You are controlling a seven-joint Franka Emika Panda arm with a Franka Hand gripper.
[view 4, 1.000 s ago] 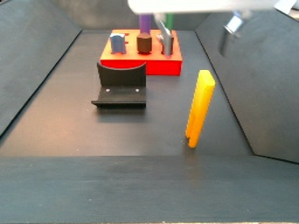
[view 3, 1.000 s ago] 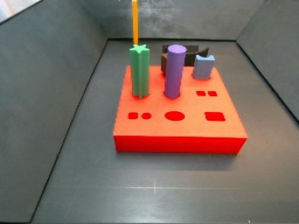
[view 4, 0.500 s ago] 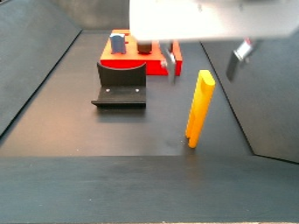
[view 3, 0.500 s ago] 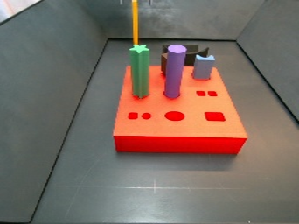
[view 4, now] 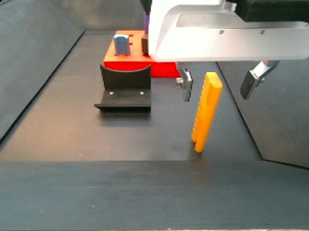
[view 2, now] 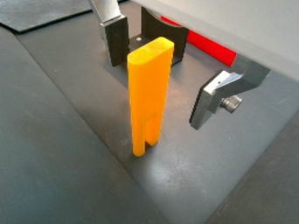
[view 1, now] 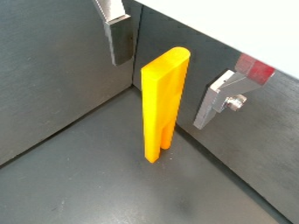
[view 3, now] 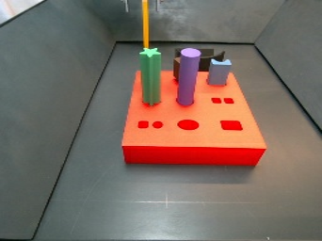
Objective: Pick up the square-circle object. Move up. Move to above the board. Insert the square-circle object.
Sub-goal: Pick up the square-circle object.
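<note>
Standing upright on the dark floor in both wrist views, the square-circle object [view 1: 163, 103] sits between the two silver fingers [view 1: 118, 31] of the gripper [view 1: 167, 70], and neither plate touches it; the jaws are spread wide with a clear gap on each side, holding nothing. In a wrist view the bar's [view 2: 151, 94] lower end is split into two short prongs resting on the floor, a strip of the red board [view 2: 211, 46] shows beyond it, and the gripper [view 2: 167, 72] straddles the bar's upper part. In a side view the board [view 3: 193, 127] lies in the middle of the floor with a green star-topped peg [view 3: 151, 76], a purple cylinder [view 3: 187, 76] and a small grey-blue piece [view 3: 220, 71] standing in it, and a row of shaped holes open along its near edge; the orange bar [view 3: 145, 24] rises behind the green peg, well back from the board. In a side view the gripper [view 4: 220, 82] hangs low over the bar [view 4: 207, 112], its fingers [view 4: 255, 78] flanking the top of it without contact, while the fixture [view 4: 125, 93] stands between the bar and the board [view 4: 163, 65], which lies further back.
</note>
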